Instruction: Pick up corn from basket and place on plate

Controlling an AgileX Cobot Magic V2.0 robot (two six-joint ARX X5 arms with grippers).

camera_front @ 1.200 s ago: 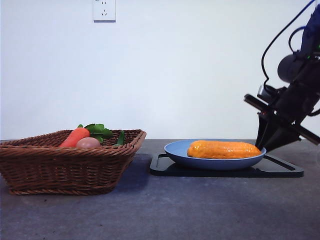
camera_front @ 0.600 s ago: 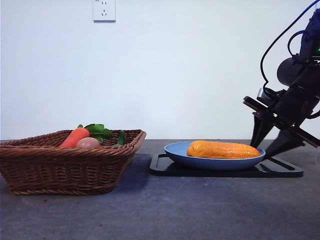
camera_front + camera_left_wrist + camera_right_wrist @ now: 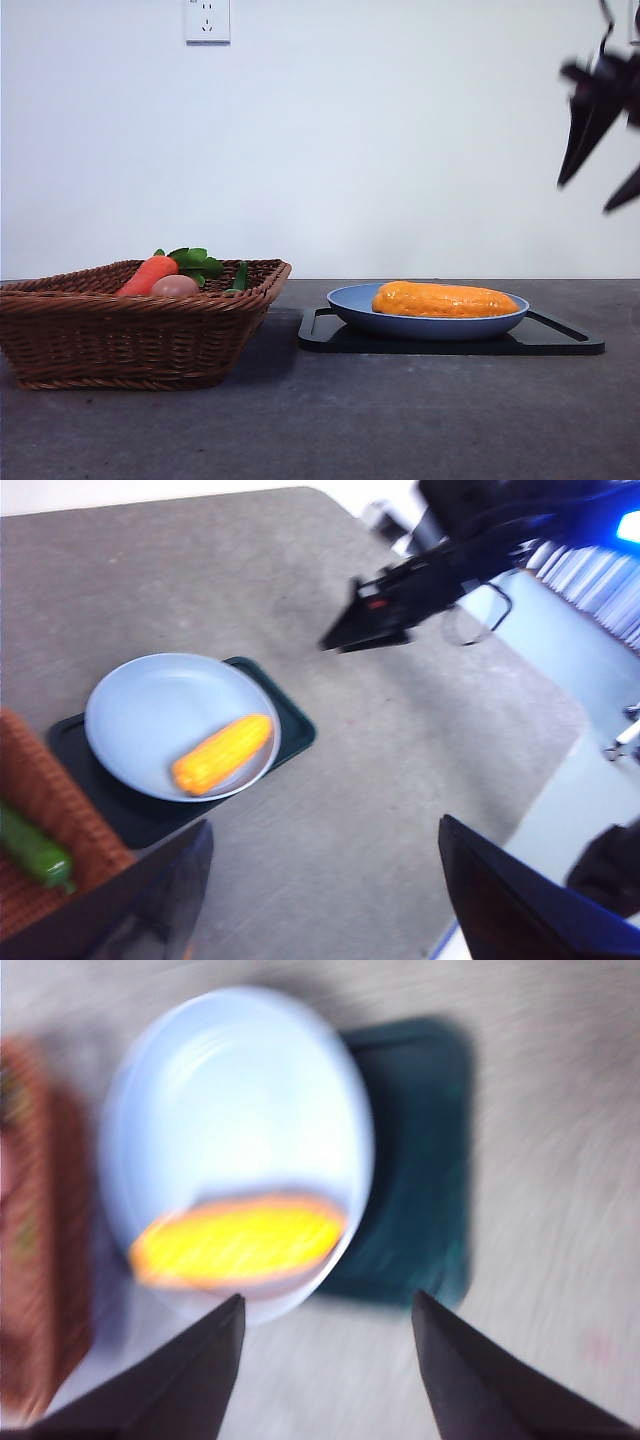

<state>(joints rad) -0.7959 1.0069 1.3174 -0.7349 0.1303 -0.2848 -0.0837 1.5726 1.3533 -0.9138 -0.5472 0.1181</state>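
Note:
The yellow-orange corn point(image 3: 446, 299) lies on its side in the light-blue plate point(image 3: 350, 305), with nothing gripping it. My right gripper point(image 3: 585, 197) hangs open high above the plate's right side, well clear of the corn. Its wrist view is blurred and looks down on the corn point(image 3: 240, 1240) and plate point(image 3: 240, 1090) between its open right gripper point(image 3: 327, 1297). My left gripper point(image 3: 323, 825) is open and empty, high above the table, with the corn point(image 3: 222, 753) on the plate point(image 3: 150, 705) far below. The wicker basket point(image 3: 140, 330) stands at the left.
In the basket lie a carrot point(image 3: 150, 273) with green leaves, a pinkish-brown ball point(image 3: 176, 286) and a green vegetable point(image 3: 241, 275). The plate rests on a flat black tray point(image 3: 560, 343). The left wrist view also shows the right arm point(image 3: 400, 600) above the table.
The right gripper opened beside the corn's right end, then rose up and away to the top right. The corn stays on the plate.

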